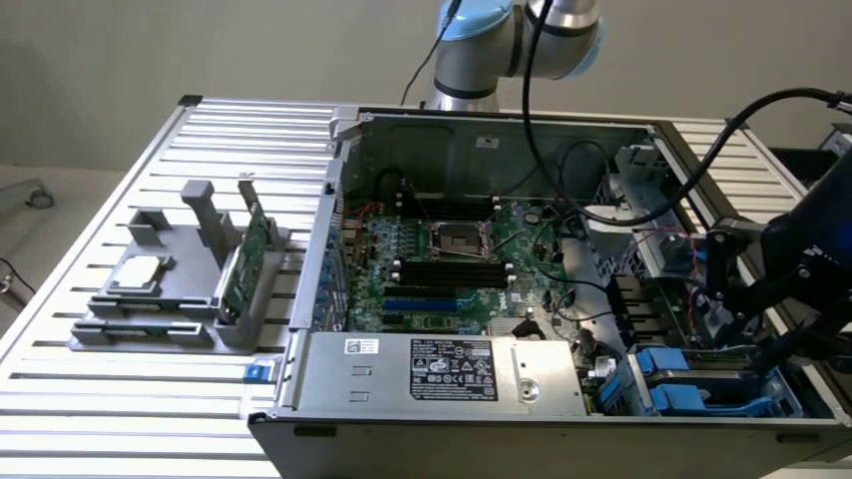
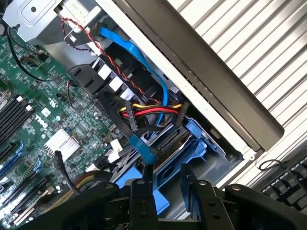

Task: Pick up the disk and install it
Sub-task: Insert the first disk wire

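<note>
On the slatted metal bench (image 1: 134, 419) we see an open computer case (image 1: 480, 145), its green motherboard (image 1: 453, 269) exposed. At the exterior view's right the black claw (image 2: 166, 168) hangs over the drive bays (image 1: 692, 404) in the case's near corner. We find the disk (image 1: 672, 367), framed in blue rails, in those bays just beneath the claw. We cannot tell whether the claw grips it or stands free.

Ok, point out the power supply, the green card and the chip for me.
Power supply (image 1: 453, 369): exterior view, on its black label.
Green card (image 1: 239, 261): exterior view, middle of its upright face.
Chip (image 1: 140, 271): exterior view, centre of its silver top.
</note>
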You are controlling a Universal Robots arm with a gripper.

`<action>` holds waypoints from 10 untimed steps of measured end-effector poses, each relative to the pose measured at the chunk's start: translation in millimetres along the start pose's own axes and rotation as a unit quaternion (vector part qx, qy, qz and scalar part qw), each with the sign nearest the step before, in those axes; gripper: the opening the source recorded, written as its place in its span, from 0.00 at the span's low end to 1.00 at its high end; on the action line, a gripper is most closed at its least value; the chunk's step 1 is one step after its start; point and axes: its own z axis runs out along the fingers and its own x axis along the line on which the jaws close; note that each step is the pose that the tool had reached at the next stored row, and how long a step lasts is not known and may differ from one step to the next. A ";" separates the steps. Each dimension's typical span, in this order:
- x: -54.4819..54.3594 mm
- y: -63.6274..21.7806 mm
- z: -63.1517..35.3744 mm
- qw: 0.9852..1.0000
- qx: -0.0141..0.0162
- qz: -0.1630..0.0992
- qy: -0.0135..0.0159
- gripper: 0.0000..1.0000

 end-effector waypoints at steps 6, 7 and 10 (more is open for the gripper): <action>-3.2 9.5 0.8 1.000 0.000 0.005 0.000 0.36; -3.4 10.3 1.5 1.000 0.000 0.006 0.000 0.36; -3.6 11.7 4.3 1.000 0.000 0.009 0.000 0.36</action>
